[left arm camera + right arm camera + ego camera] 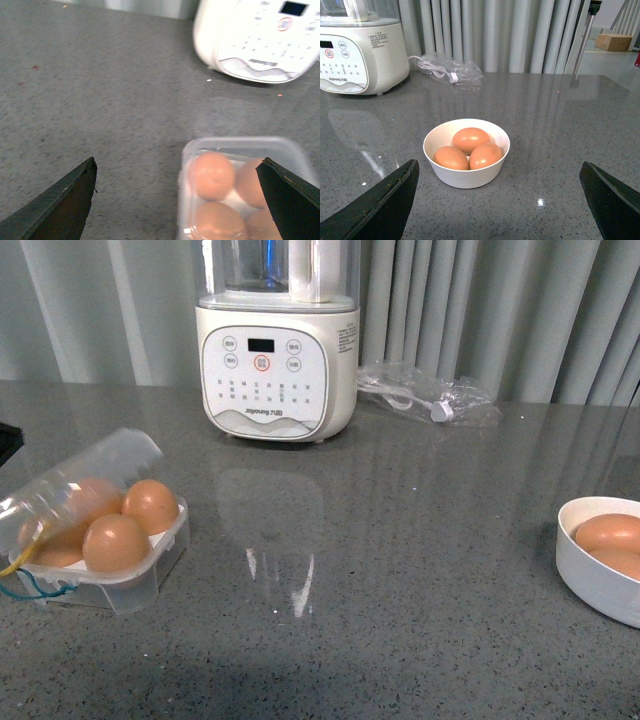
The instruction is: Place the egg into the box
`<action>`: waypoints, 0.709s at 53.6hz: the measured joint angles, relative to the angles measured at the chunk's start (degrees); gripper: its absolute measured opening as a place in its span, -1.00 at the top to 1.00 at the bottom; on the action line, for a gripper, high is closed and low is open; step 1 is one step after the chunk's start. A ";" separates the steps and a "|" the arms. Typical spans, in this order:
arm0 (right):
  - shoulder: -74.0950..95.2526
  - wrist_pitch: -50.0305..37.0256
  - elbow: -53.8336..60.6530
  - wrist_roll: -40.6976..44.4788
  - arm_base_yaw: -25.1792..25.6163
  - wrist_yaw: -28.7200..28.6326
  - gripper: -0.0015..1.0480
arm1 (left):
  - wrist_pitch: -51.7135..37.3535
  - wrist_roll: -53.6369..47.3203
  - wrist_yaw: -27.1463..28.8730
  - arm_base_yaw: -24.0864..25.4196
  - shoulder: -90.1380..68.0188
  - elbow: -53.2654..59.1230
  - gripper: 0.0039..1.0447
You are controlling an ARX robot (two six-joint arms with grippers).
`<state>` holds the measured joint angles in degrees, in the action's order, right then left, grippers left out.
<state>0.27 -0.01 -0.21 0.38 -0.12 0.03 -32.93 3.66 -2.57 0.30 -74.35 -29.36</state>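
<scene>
The clear plastic box (135,580) stands at the table's left with its lid (90,475) tilted open and a blue-yellow cord (25,575) at its side. Orange-brown eggs (116,542) fill the cells that show. In the left wrist view the box (250,145) with eggs (212,175) lies between the fingers of my open, empty left gripper (177,167). My right gripper (499,169) is open and empty, short of a white bowl (465,177) holding three eggs (470,139). The bowl (590,575) is at the front view's right edge. Only a bit of my left gripper shows in the front view.
A white kitchen machine (278,360) with a control panel stands at the back centre. A clear plastic bag with a white cable (430,395) lies to its right. Grey curtains hang behind the grey stone table (400,570).
</scene>
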 joint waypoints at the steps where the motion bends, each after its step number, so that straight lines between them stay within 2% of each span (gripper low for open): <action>1: 0.00 0.00 0.00 0.00 0.00 0.02 -0.86 | 0.22 0.28 -0.42 -1.25 0.98 0.28 -0.87; 10: 0.00 0.00 0.00 0.00 0.00 0.02 -0.86 | 4.02 1.38 -4.50 -7.48 6.84 1.84 -0.87; 25: 0.00 0.00 0.00 0.00 0.00 0.02 -0.86 | 11.10 4.70 -3.21 -5.14 16.61 1.31 -0.87; 34: 0.00 0.00 0.00 0.00 0.00 0.02 -0.86 | 25.55 2.36 0.09 -5.31 36.57 -1.01 -0.87; 38: 0.00 0.00 0.00 0.00 0.00 0.00 -0.86 | 33.20 1.05 0.42 -3.52 45.31 -0.94 -0.87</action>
<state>0.27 -0.01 -0.21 0.38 -0.12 0.03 0.27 4.71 -2.15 -3.22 -29.04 -30.30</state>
